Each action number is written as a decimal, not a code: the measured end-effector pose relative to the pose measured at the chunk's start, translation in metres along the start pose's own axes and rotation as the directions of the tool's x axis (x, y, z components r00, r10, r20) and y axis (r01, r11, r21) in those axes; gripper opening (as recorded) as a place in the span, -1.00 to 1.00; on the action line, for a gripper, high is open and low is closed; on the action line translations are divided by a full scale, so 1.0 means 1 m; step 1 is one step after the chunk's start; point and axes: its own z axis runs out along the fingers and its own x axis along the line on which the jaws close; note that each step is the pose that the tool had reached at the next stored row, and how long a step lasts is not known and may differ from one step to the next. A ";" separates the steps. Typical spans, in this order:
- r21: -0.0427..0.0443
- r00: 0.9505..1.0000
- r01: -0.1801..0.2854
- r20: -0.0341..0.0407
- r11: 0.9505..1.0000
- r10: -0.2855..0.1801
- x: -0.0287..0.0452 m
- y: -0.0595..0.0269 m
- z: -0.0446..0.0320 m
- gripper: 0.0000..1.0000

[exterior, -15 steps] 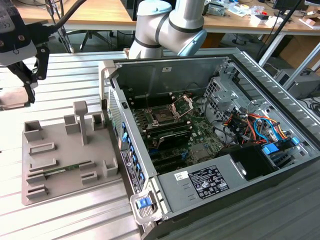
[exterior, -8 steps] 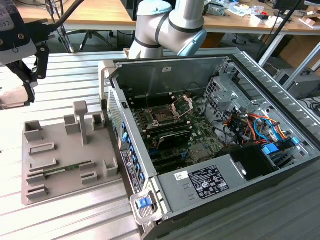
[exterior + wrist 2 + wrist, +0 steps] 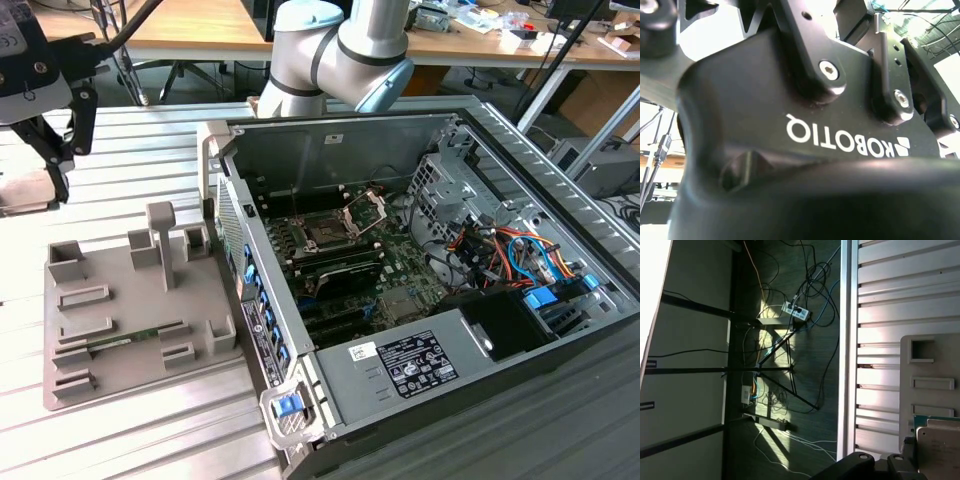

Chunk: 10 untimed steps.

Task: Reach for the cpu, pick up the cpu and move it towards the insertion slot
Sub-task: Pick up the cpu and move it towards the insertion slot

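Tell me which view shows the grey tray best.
Exterior view: the whole grey tray shows there, with its posts, pockets and the green memory stick lying in it. The first wrist view catches one corner of the tray, with a few rectangular pockets.

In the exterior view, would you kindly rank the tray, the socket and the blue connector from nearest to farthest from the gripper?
Measured from the gripper, at the exterior view's upper left:
1. Tray, just below it, outside the case.
2. Socket, mid-board inside the case.
3. Blue connector, at the case's far end, on the exterior view's right.
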 end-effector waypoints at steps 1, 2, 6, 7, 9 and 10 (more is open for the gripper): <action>0.000 1.000 0.000 0.000 1.000 0.000 0.0000 0.0000 -0.0003 0.10; 0.000 1.000 0.000 0.000 1.000 0.000 0.0000 0.0000 -0.0006 0.10; 0.000 1.000 0.000 0.000 1.000 0.000 0.0000 0.0000 -0.0020 0.10; 0.000 1.000 0.000 0.000 1.000 0.000 0.0000 0.0000 -0.0024 0.10; 0.000 1.000 0.000 0.000 1.000 0.000 0.0000 0.0001 -0.0034 0.10; 0.000 1.000 0.000 0.000 1.000 0.000 0.0000 0.0001 -0.0035 0.10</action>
